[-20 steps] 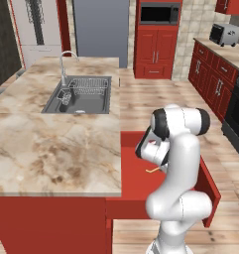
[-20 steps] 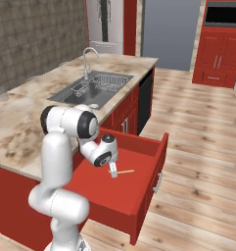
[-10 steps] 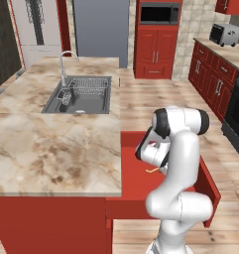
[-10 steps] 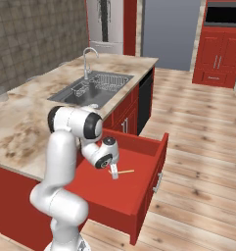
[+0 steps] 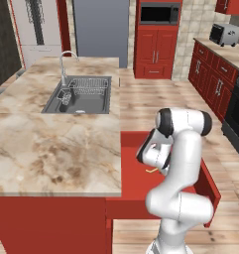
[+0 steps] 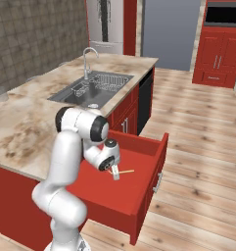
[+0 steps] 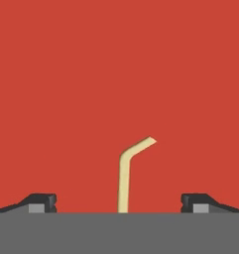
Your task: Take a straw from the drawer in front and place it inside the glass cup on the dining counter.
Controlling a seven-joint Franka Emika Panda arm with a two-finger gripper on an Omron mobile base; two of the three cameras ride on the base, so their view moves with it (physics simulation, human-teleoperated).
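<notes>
**Gripper poised over straw in open drawer**

Straw (image 7: 123, 178), thin, pale yellow-tan and bent near one end, lies flat on the red floor of the wide shallow red drawer (image 6: 144, 184), which stands pulled out from the red base of the long beige-and-brown marble-patterned bench (image 5: 51, 149). In the hand view the long part of the straw runs between the two dark fingertips (image 7: 41, 202), with its short bent end angled off to one side; the gripper (image 7: 119, 204) has its jaws spread wide, one tip well to each side of the straw, and neither touches it.

From the right base view the white arm folds down into the drawer, the gripper (image 6: 114, 172) pointing at the drawer floor just beside the straw (image 6: 125, 172). From the left base view the arm's body hides most of the drawer interior, and only a short piece of the straw (image 5: 150, 171) shows beside the wrist.

Set in the bench are a steel sink (image 5: 81, 96) and a curved faucet (image 5: 66, 62). Whether the jaws are low enough to reach the straw cannot be told.
</notes>
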